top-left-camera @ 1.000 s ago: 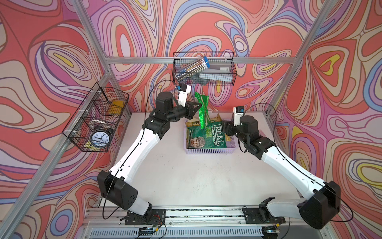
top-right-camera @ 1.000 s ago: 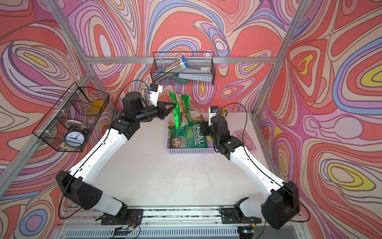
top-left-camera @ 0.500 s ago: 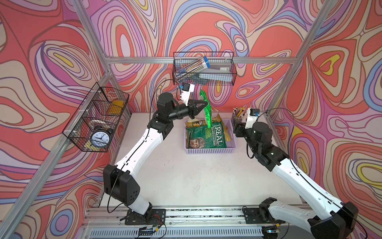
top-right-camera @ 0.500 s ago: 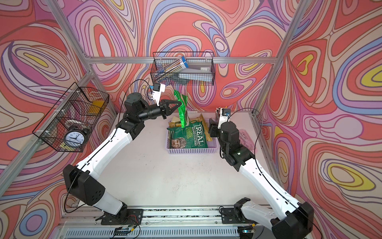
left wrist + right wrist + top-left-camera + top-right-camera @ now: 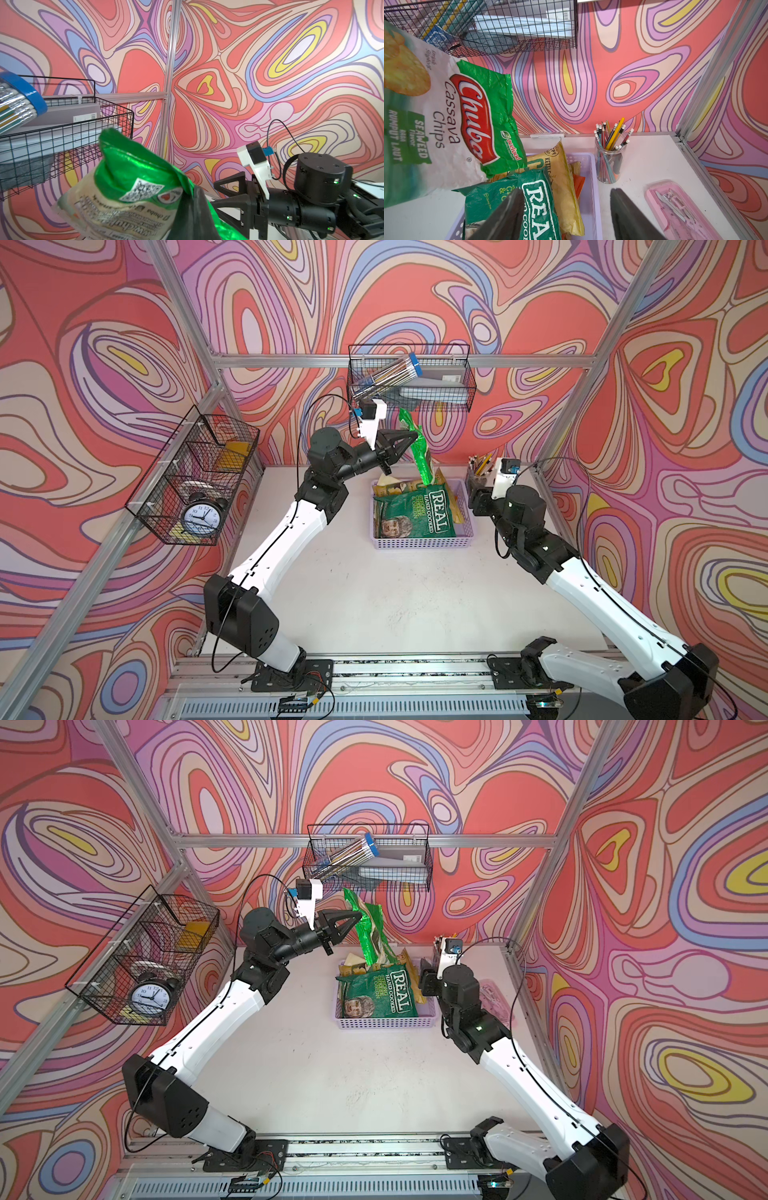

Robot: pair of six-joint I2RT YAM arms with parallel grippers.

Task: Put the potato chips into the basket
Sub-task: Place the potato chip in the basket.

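Observation:
The lilac basket stands at the back of the table. In it lie a dark green REAL bag and a yellow bag of potato chips. My left gripper is shut on the top of a bright green Chuba bag, which hangs over the basket's back edge. My right gripper is open and holds nothing. It hovers high near the basket's right wall.
A jar of pencils and a pink case sit right of the basket. A black wire basket hangs on the back wall just above the held bag. Another wire basket with a clock hangs on the left wall.
My left gripper has lifted the green bag higher, over the basket's back edge. The right arm has drawn back to the right, away from the basket's middle.

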